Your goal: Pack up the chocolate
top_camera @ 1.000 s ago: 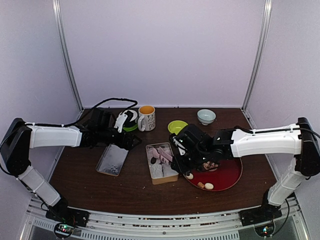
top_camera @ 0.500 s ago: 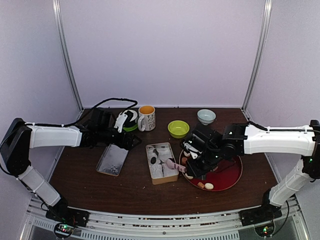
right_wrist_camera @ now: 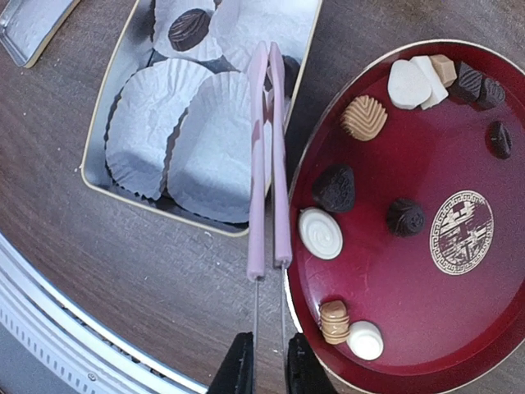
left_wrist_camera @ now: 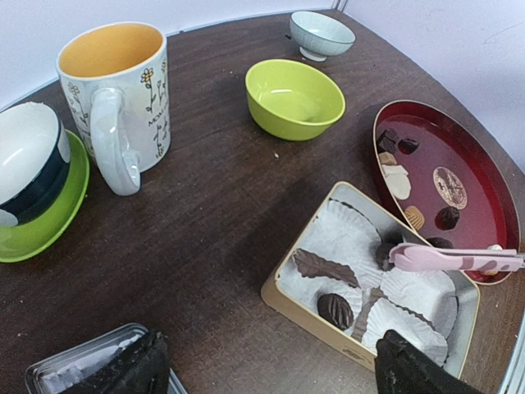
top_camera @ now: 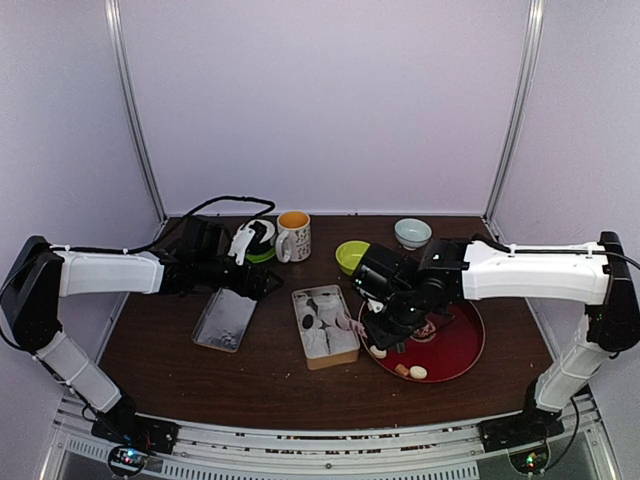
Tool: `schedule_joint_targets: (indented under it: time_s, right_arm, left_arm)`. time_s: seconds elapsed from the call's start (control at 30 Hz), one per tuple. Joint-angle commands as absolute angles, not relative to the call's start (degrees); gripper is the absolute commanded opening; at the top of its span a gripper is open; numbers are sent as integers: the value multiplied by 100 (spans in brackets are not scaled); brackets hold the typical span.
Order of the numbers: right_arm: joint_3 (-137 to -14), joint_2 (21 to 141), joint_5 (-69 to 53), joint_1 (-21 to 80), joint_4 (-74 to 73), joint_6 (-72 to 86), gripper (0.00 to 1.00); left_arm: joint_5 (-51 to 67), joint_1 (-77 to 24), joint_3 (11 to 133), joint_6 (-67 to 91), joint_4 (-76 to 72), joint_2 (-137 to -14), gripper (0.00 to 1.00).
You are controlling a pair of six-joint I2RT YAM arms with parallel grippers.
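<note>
The chocolate lies mostly on the red plate [right_wrist_camera: 459, 328]: several dark, cream-white and tan pieces, such as a white round one [right_wrist_camera: 320, 233] and a dark one [right_wrist_camera: 404, 217]. The tan tin [right_wrist_camera: 107, 123] holds white paper cups and a few dark pieces [left_wrist_camera: 334, 310]. My right gripper [right_wrist_camera: 268, 361] is shut on pink tongs [right_wrist_camera: 269, 164]. The tong tips reach over the tin's right side, next to a partly hidden dark piece [left_wrist_camera: 384, 253]. My left gripper [left_wrist_camera: 267, 373] is open and empty, low over the table between the tin and its lid.
The tin lid [top_camera: 225, 320] lies left of the tin. Behind stand a yellow-lined mug [left_wrist_camera: 115, 90], a green bowl [left_wrist_camera: 295, 98], a small pale bowl [left_wrist_camera: 321, 33] and a dark bowl on a green saucer [left_wrist_camera: 33, 164]. The plate [top_camera: 460, 350] touches the tin's right side.
My right arm swung right off the tin, then came partly back left. The tongs now point over the tin's right side. The left arm has not moved.
</note>
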State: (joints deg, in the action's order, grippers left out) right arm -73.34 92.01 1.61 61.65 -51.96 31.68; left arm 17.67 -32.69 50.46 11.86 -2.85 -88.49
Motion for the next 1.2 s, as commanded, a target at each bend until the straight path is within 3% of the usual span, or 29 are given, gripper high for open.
schedule_joint_targets:
  time_s: [0.0,0.13,0.6,1.17]
  right_arm:
    - [-7671,9468,807,6223,-5430,3081,8]
    - [-7816,9707,1136,6238,-5303,3029,4]
    - [-8353,10082,1821,6224,-4745,2560,4]
    - [-8084,9379,440,6270,-5892,2750,4]
  left_arm:
    - [1731,-3273,5036,1125,-383,-8721,89]
    - [1708,-3270,5028,1117,-373,-8727,89]
    - [1706,-3274,5010,1123,-381,-8667,89]
    - [1758,-3271,5019,1130,-399,-8708,89]
